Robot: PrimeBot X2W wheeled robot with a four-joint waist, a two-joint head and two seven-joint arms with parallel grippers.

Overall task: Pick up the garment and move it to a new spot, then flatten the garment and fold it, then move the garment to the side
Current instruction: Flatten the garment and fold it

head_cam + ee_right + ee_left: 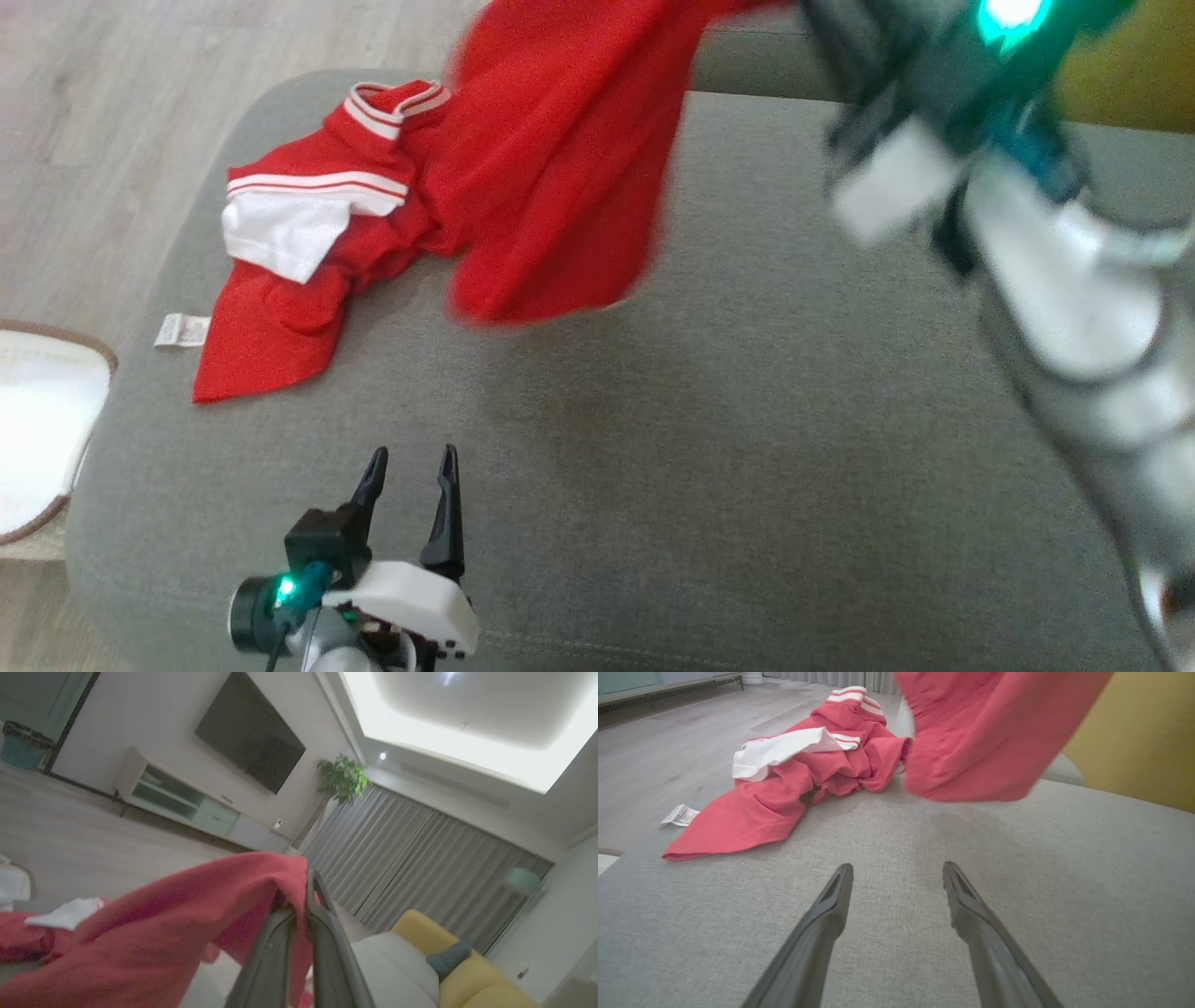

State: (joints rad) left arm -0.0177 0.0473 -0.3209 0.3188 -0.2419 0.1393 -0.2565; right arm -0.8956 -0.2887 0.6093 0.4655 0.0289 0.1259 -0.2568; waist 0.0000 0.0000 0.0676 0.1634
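Your left gripper (413,457) waits wide open; your right gripper (301,889), clamped on the red garment (551,168), has it half-lifted. Next: carry it clear.

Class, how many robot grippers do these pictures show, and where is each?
2. The left gripper is open above the grey cushion; the right gripper is raised, shut on the red garment.

White casings (411,597), black tapered jaws, green lights (285,588).
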